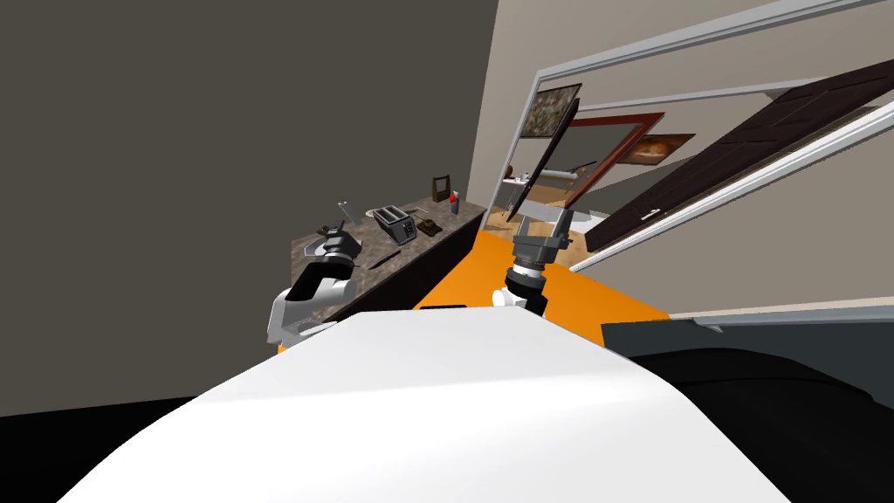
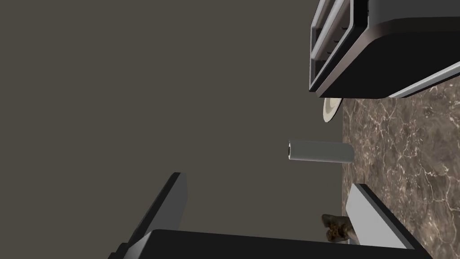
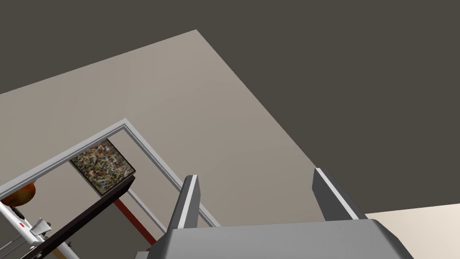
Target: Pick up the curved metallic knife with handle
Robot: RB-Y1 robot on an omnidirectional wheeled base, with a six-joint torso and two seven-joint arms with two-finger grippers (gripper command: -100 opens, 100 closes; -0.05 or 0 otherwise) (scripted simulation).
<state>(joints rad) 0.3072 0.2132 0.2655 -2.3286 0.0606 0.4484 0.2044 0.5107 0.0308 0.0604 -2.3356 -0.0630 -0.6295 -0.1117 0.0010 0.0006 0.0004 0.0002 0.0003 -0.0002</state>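
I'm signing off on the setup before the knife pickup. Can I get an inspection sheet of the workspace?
Surface: dark marbled counter along a dark grey wall.
Job's things: thin dark knife lying flat near the counter's front edge, not gripped.
Clutter: toaster, grey cylinder, pale disc, brown lump, red-capped bottle, small dark frame.
Grippers: left gripper open, at the counter near the toaster, holding nothing; right gripper open, raised away from the counter, holding nothing.
Cables: nothing seen.
Surroundings: orange floor, open dark door.
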